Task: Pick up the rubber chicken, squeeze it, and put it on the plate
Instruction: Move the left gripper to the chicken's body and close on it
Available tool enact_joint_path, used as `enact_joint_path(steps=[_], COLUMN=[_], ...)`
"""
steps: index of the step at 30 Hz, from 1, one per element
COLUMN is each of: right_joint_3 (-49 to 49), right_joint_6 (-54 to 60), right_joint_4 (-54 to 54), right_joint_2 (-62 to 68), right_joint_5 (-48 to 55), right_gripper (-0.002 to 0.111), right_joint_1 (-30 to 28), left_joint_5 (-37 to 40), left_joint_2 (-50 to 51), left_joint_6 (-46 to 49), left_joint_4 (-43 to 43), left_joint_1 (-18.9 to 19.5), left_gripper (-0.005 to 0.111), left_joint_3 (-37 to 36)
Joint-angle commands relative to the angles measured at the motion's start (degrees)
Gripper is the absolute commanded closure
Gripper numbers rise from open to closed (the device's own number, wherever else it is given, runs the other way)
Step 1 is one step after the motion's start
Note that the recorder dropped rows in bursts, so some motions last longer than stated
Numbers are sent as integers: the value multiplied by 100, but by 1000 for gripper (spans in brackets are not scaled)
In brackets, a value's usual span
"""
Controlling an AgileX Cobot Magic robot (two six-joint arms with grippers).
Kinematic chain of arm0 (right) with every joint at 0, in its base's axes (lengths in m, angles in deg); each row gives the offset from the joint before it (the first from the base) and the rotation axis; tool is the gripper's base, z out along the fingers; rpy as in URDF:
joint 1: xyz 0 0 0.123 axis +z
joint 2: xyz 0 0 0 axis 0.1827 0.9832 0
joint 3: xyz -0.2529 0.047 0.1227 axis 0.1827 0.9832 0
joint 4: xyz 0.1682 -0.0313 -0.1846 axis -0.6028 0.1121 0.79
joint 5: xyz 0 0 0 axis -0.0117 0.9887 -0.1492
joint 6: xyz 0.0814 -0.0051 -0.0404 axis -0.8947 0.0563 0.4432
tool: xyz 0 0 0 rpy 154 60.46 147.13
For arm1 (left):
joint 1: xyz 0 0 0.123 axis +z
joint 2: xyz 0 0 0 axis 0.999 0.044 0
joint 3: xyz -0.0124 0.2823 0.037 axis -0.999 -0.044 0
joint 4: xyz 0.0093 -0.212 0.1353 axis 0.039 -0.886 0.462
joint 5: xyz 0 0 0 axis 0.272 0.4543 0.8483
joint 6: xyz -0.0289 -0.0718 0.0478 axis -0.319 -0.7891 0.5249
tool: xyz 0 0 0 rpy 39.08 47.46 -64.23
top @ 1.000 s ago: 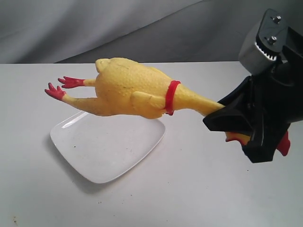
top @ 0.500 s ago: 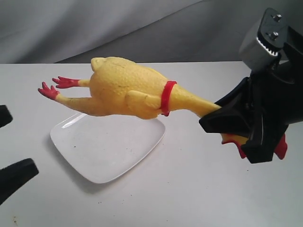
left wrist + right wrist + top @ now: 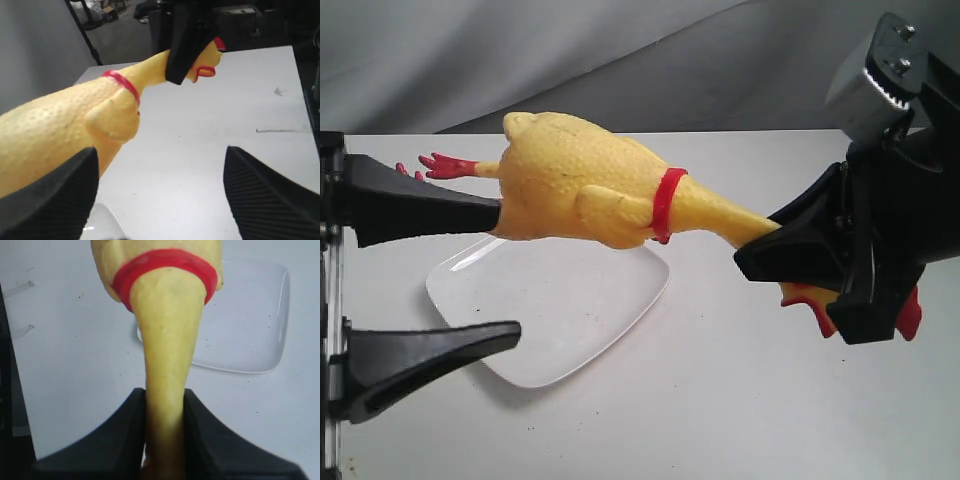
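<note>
Left gripper (image 3: 510, 275): stood at the 9 o'clock edge of the exterior view, jaws spread wide and holding nothing. Its upper finger (image 3: 420, 205) lay across the chicken's tail end and its lower finger (image 3: 430, 355) hung over the plate's 8 o'clock corner.
Left gripper, wrist view (image 3: 160, 200): two ribbed black pads (image 3: 265, 200) stood well apart. The yellow body sat right against one of them (actual contact could not be told).
Rubber chicken (image 3: 580, 180): was held in the air above the table, lying nearly level. Its red feet (image 3: 445, 165) pointed to 9 o'clock and its neck ran down toward 4 o'clock. The red neck band (image 3: 665, 205) sat between body and neck.
Plate (image 3: 560, 320): white and glossy with a few dark specks, it rested flat on the table at about 6 o'clock from the chicken's body, with nothing on it.
Table (image 3: 720, 400): plain white, with a grey backdrop (image 3: 620, 60) at 12 o'clock.
Right gripper (image 3: 765, 245): was clenched on the chicken's neck, at 3 o'clock in the exterior view. The red comb and wattle (image 3: 910, 310) showed past its black fingers.
Right gripper, wrist view (image 3: 165, 400): both fingers pressed the yellow neck (image 3: 167, 340) from either side, with the plate (image 3: 245, 325) on the table beyond.
</note>
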Motion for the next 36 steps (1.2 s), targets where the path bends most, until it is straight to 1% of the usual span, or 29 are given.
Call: enact_joint_path(steps=[1,3,4,6,9,13,14,15,17,19,20,21,22,23,25,27,28,31,36], right_joint_3=[-3,-3,-3,-3,-3,-3,-3,-3,-3,-3,-3,-3,-3,-3,-3,-3,-3,-3,-3], right_joint_6=[16,16,16,4,3,-31,-90,-129,-129,-138,-138,-138,-138,-138,-125,-125,-111,-111,-109], right_joint_4=[-204,-204,-204,-204,-227,-227,-227,-227,-282,-337,-350,-350,-350,-350,-362,-362,-362,-362,-375], right_joint_2=[-57,-57,-57,-57,-57,-57,-45,-45,-45,-45,-45,-45,-45,-45,-45,-45,-45,-45,-45], right_joint_5=[-29,-29,-29,-29,-29,-58,-31,29,80,145,172,180,180,180,174,174,174,174,221], right_gripper=[108,108,108,108,108,108,108,108,108,108,108,108,108,108,108,108,108,108,108], right_joint_1=[4,4,4,4,4,4,4,4,4,4,4,4,4,4,4,4,4,4,4], left_joint_5=[683,1467,1849,2920,3919,4419,4604,4992,5325,5357,5499,5835,5889,5889,6099,6575,6742,6622,6255], left_joint_2=[-1,-98,-126,-137,-40,253,340,522,738,833,831,845,845,845,845,845,845,845,845], left_joint_6=[1987,2874,3122,3614,4054,4429,4481,4506,4752,5038,5038,5026,5015,5015,4794,3922,3689,3716,4150], left_joint_4=[-30,-30,-30,-30,-30,-30,-30,-30,-30,-30,-30,-30,-30,-30,-30,-30,-30,-30,-30], left_joint_1=[-564,-884,-1021,-1357,-1766,-2229,-2352,-2550,-2794,-3011,-3097,-3222,-3260,-3326,-3366,-3366,-3366,-3366,-3366], left_gripper=[41,42,42,42,42,42,42,42,42,42,42,42,42,39,31,24,20,19,19], left_joint_3=[2,-8,-8,-8,-8,-8,-8,-8,-8,3,3,3,3,3,3,3,3,3,3])
